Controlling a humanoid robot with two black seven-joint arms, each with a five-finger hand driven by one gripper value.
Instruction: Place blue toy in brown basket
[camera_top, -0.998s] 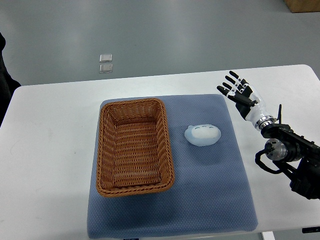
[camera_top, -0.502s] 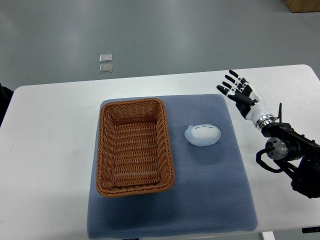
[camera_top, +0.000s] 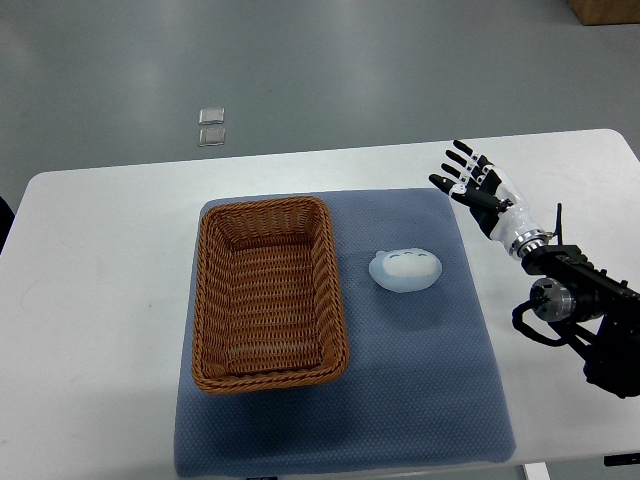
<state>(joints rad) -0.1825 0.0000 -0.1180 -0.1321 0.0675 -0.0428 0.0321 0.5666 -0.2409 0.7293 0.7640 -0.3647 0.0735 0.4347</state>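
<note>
White counter carries a blue-grey mat, laid roughly square to the near edge. On the mat's left half sits a brown wicker basket, rectangular, long side running away from the robot; nothing visible inside it. The blue toy, pale and rounded with small dark marks on top, lies on the mat just right of the basket, apart from its rim and about level with the basket's middle. Right hand comes in from the right edge, hanging over the counter by the mat's far right corner, well clear of the toy. Its fingers are spread and released, black-tipped, holding nothing. Forearm and dark joint housing trail toward the lower right. Beyond the counter, grey floor with two small clear squares lying on it.
</note>
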